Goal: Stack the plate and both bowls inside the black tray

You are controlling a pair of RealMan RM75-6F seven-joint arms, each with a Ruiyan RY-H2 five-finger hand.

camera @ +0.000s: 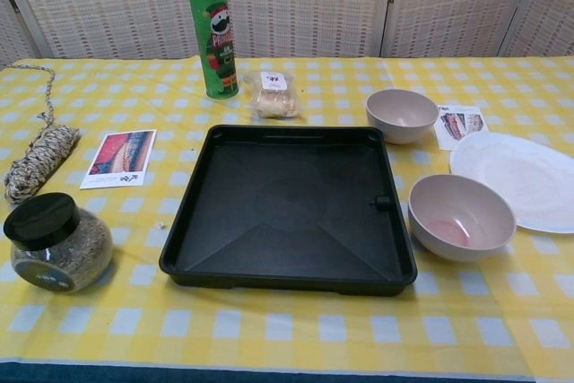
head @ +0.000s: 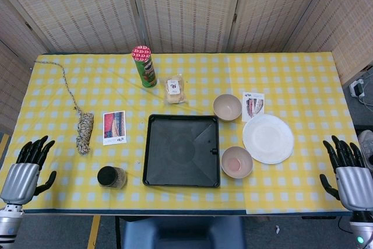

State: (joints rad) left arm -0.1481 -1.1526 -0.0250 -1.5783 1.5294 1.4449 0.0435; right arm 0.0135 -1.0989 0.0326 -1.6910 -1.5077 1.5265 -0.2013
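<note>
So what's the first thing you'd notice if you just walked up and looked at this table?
Probably the big black tray in the middle of the yellow checked tablecloth, with nothing in it yet. Just right of it sit two bowls and a white plate. You'd also spot the tall green can with its red lid standing behind the tray, and the robot's left hand and right hand at the near corners, holding nothing.
</note>
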